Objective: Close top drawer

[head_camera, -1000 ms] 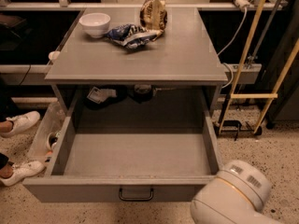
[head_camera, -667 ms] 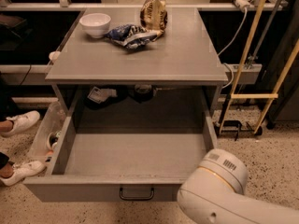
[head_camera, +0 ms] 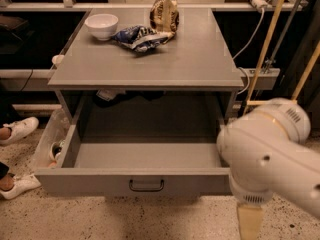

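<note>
Top drawer still wide open as the arm comes in at its right corner.
The top drawer [head_camera: 100, 181] juts well out from under the table [head_camera: 200, 64], handle [head_camera: 146, 185] farther in than before, so closing has begun. The arm [head_camera: 270, 149] has swung up beside the right front corner, with the gripper [head_camera: 249, 223] pointing down; I cannot tell whether it is open or closed.
</note>
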Controlling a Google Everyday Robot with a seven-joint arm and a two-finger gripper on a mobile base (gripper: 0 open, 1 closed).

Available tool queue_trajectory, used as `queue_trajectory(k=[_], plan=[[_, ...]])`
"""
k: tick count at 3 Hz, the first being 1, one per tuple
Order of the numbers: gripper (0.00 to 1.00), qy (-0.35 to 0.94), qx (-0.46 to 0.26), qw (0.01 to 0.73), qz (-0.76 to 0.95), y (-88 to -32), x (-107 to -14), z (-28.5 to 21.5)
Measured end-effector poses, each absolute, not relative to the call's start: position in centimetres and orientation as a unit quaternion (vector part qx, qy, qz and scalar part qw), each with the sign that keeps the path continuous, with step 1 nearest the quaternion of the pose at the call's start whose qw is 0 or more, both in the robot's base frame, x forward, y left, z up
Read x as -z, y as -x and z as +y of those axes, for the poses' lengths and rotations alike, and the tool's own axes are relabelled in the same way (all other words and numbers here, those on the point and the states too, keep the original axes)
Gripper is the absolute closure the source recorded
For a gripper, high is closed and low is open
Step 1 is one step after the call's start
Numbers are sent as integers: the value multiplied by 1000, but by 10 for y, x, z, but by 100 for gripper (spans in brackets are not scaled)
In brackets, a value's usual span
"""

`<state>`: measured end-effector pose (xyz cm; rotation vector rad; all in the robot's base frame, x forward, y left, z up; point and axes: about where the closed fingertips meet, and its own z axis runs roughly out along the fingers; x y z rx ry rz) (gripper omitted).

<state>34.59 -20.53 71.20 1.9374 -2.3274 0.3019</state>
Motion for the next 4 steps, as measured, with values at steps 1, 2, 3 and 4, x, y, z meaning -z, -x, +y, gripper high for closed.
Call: queue_trajectory(k=[1,2,3,4], plan=[[0,-629,-110,6,-770,-375,-744,-198],[0,-629,-110,6,-770,-375,-744,-198],[0,-651,-94,35,-753,-363,-718,-181],[0,-683,-63,60,-725,-359,-678,-155]])
